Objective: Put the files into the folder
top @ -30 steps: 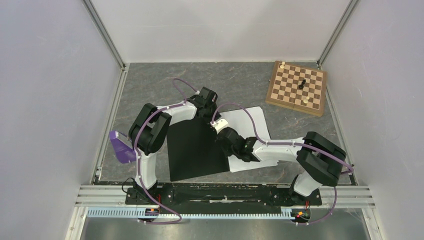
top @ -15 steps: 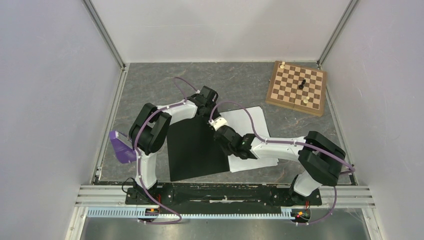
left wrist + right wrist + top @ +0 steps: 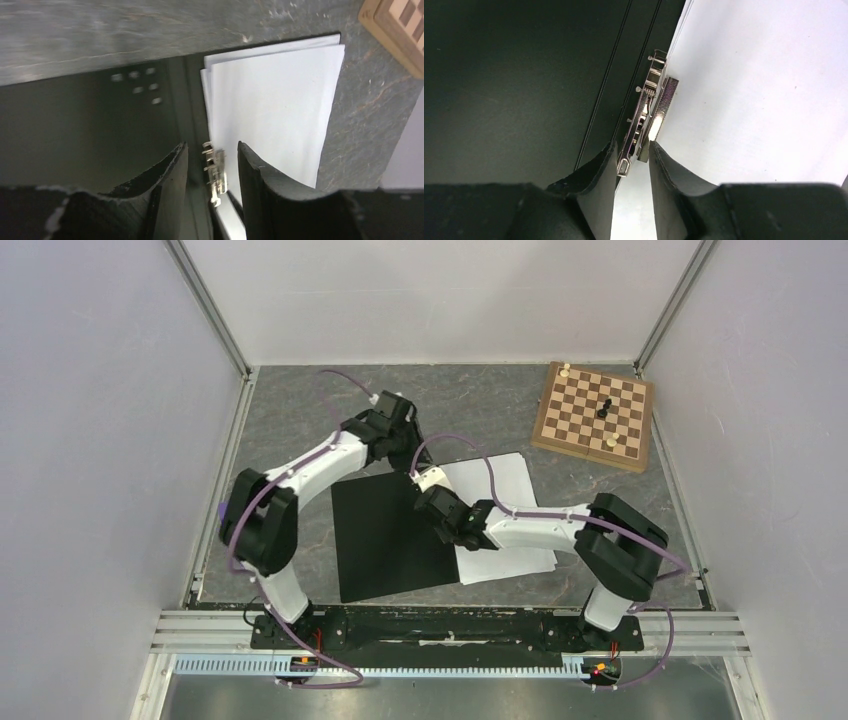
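Observation:
The folder lies open on the table, its black inner face up. The white files lie stacked on its right half. The metal clip runs along the spine at the files' left edge. My right gripper is low over the spine, and its jaws are open at the near end of the clip. My left gripper hovers over the far end of the spine. It is open and empty, with the clip and the files showing below between its fingers.
A wooden chessboard with a few pieces lies at the back right corner. Enclosure walls stand to the left, right and back. The metal rail carrying the arm bases runs along the near edge.
My left arm has stretched out, and its gripper has moved back and to the left, away from the folder's middle. My right gripper has slid a little to the left along the spine.

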Motion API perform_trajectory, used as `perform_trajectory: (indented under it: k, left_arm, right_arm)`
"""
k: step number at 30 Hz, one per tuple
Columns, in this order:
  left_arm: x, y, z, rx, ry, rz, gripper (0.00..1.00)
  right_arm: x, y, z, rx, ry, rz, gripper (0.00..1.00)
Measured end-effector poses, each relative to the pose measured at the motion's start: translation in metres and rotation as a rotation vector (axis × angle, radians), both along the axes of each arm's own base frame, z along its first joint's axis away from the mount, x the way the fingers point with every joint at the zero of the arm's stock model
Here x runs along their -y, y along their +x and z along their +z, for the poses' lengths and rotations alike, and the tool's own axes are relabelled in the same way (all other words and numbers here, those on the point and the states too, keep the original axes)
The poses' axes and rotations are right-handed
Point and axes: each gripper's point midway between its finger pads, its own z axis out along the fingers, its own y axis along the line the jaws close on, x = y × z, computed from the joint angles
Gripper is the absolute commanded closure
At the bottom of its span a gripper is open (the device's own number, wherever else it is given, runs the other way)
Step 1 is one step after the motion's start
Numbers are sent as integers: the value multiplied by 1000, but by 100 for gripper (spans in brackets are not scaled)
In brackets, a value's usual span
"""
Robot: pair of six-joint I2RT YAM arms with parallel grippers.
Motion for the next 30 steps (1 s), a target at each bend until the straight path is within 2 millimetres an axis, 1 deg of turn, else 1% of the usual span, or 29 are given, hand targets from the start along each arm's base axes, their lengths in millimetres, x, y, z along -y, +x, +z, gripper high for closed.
perform_trajectory:
  k: [2,4,7,9,12,14,16,19,22,26,28,30]
  left_arm:
    - [-22,-1,13,29,0,43,51]
    - [-49,-4,18,39,6,98,51]
    - [-89,-12,11,25,33,180,51]
    - [-106,-20,3,5,48,212,51]
    - [-124,-34,-8,-22,72,245,50]
    - [-134,-42,-10,-25,83,266,48]
    - [-146,-49,-8,-13,97,292,47]
    - [-160,-57,2,32,108,331,46]
    - [-169,-62,10,63,116,355,45]
    - [-176,-67,11,76,134,376,45]
    - [-181,-71,10,77,148,388,44]
    - [-184,-73,10,77,154,396,44]
  right_arm:
    - [0,1,-7,-11,-23,-2,71]
    - [-2,2,-10,-14,-34,-4,74]
    - [-7,6,-12,-12,-37,-6,78]
    - [-10,8,-13,-11,-38,-7,79]
    - [-9,9,-16,-10,-49,-13,79]
    - [-9,10,-16,-10,-50,-21,78]
    - [-8,10,-16,-10,-48,-31,77]
    - [-7,10,-16,-11,-43,-46,78]
    - [-5,8,-19,-23,-49,-56,79]
    - [-4,7,-20,-27,-48,-69,79]
    - [-4,7,-20,-27,-46,-72,85]
    - [-3,7,-20,-28,-50,-74,88]
